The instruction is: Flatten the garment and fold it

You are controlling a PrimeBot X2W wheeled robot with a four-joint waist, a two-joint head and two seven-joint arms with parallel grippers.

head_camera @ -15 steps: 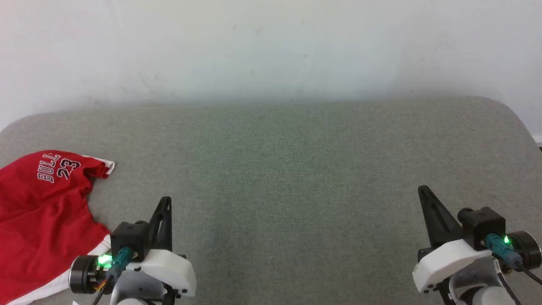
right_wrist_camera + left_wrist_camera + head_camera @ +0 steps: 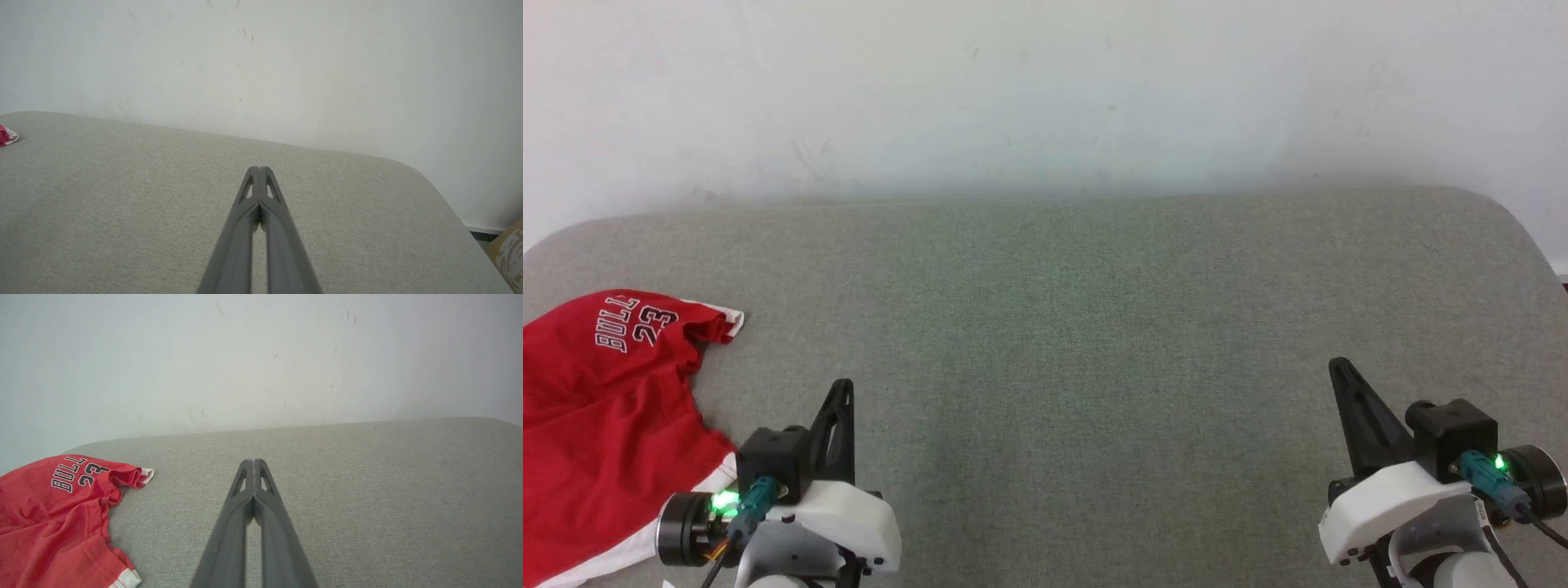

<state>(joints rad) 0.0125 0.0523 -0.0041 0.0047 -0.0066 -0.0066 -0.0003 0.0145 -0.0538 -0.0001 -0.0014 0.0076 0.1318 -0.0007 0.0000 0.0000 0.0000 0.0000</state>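
Note:
The garment [image 2: 596,425] is a crumpled red pair of shorts with white trim and a "BULL 23" print, lying at the far left of the grey cushioned surface [image 2: 1078,343]. In the left wrist view the garment [image 2: 53,526] fills the lower left corner. A small red and white tip of the garment [image 2: 7,136] peeks in at the right wrist view's left edge. My left gripper [image 2: 843,388] [image 2: 254,462] is shut and empty, just right of the fabric. My right gripper [image 2: 1338,366] [image 2: 260,168] is shut and empty, far to the right of the shorts.
A white wall [image 2: 1045,90] rises directly behind the surface. The surface's rounded right corner [image 2: 425,179] drops off to a floor strip with a tan patterned object [image 2: 508,253] beside it.

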